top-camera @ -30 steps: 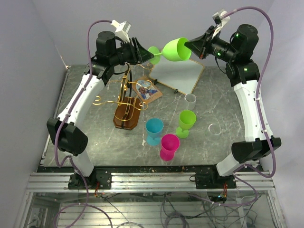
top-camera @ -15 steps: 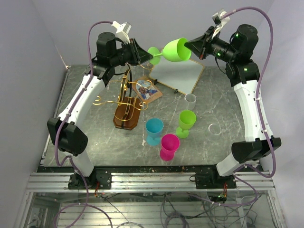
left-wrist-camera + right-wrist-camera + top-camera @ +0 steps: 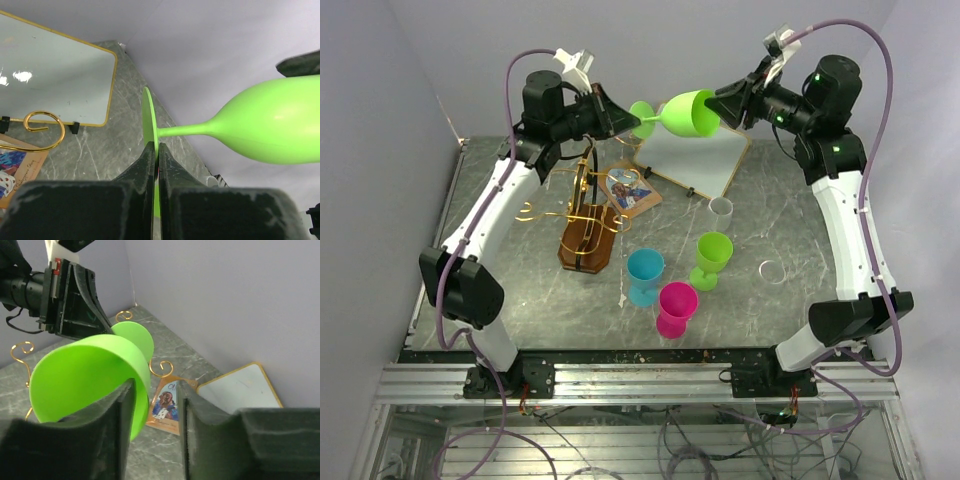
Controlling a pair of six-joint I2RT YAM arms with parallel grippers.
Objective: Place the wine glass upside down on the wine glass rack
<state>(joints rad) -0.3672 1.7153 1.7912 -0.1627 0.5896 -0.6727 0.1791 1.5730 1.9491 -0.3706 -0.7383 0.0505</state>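
High up, left fingers (image 3: 141, 172) clamp the wine glass (image 3: 270, 125) foot, right fingers (image 3: 206, 440) parted astride its rim.

No text can be read; some writing is seen on the illustrated card (image 3: 167, 404), but it is too blurred to be made out.

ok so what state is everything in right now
held glass: sideways in mid-air, foot in left pincer
left pincer: shut on the foot
right pincer: open around the bowl's rim
rack: upright, no glass on it
green glass: upright
blue glass: upright
pink glass: upright
board: tilted
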